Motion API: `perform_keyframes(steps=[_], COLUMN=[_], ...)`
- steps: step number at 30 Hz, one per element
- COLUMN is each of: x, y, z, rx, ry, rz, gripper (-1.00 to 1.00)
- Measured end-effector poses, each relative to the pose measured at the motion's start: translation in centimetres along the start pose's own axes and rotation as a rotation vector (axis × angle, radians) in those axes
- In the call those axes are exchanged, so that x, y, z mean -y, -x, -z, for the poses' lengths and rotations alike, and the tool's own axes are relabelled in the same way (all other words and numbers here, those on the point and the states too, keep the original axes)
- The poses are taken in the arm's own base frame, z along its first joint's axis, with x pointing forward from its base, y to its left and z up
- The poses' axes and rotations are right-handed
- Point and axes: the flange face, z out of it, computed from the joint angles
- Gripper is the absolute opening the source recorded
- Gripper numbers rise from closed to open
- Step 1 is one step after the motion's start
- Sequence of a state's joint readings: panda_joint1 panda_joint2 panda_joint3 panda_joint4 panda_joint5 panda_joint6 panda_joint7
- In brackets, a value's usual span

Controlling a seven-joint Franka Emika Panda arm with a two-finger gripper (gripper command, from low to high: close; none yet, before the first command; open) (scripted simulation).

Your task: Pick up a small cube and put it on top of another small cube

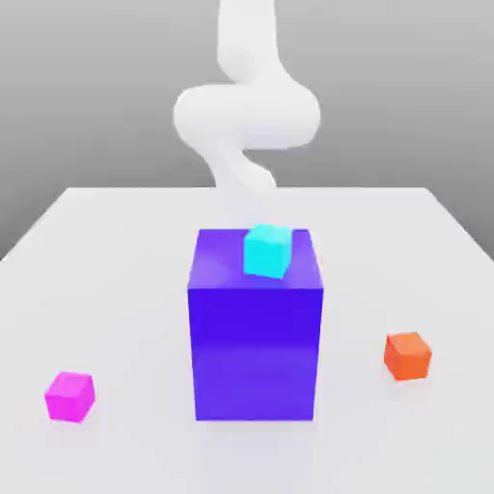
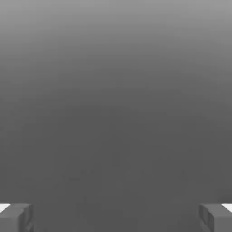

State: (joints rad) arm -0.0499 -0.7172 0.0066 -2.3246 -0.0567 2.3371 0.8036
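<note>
On the white table point(image 1: 116, 251), a glossy magenta-pink small cube point(image 1: 69, 396); gripper point(image 2: 116, 216) spread apart.

- Three small cubes are counted: one magenta-pink small cube point(image 1: 69, 396), one orange cube point(image 1: 407, 355), one cyan cube point(image 1: 267, 250).
- One big blue-violet block point(image 1: 256, 338) is counted.
- One bench point(image 1: 116, 289) is seen.

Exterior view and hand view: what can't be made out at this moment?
- Arm, exterior view: its lower part is hidden behind the big blue block, and its top is cut off by the picture's upper edge.
- Hand, hand view: both open fingers are cut off at the picture's corners.
- Hand view: featureless grey between the fingers, so the hand's place relative to the pink cube, orange cube and cyan cube cannot be told.
</note>
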Motion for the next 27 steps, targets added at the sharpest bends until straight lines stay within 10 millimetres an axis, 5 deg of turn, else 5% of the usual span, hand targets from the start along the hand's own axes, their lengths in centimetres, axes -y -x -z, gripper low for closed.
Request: perform_keyframes(steps=[6, 14, 20, 27], x=[-5.4, -17.2, -27.7, -37.4], y=[-1.6, -1.2, 1.4, 7.6], z=[-11.8, -24.3, -30.8, -35.6], rx=[0.038, 0.175, 0.316, 0.497], ry=[0.225, 0.439, 0.526, 0.522], rz=[0.012, -0.003, -0.051, -0.118], gripper=[0.00, 0.00, 0.00, 0.00])
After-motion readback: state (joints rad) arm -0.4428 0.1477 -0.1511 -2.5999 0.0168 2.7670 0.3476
